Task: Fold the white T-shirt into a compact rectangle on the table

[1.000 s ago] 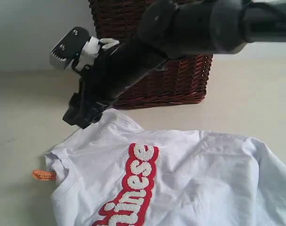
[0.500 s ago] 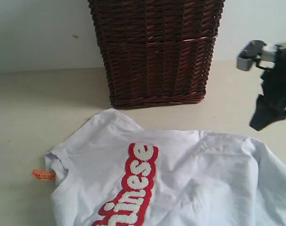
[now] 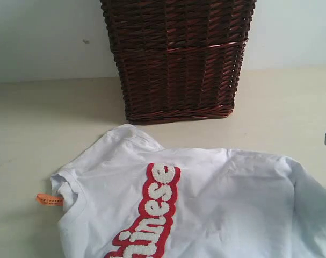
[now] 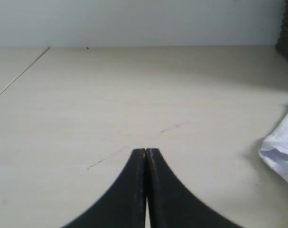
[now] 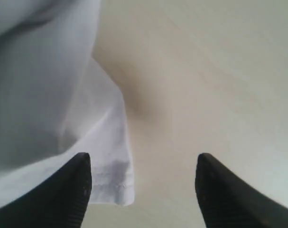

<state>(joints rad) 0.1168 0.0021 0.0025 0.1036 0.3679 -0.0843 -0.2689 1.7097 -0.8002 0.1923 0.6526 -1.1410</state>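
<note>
White T-shirt [image 3: 222,204] lies spread on the table [image 3: 34,134], lower centre-right of the exterior view, just below the wicker basket [image 3: 179,59]. Left gripper [image 4: 146,152]: fingers pressed together, empty, over bare table. Right gripper [image 5: 143,164]: fingers spread wide, nothing between them, at a hem corner; contact unclear.

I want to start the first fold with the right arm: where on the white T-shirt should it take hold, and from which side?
Probably the stitched hem corner of the white T-shirt: it lies flat at the cloth's edge with bare table beside it. The open right gripper hangs over it; come in low from the table side so one finger slips under.
</note>
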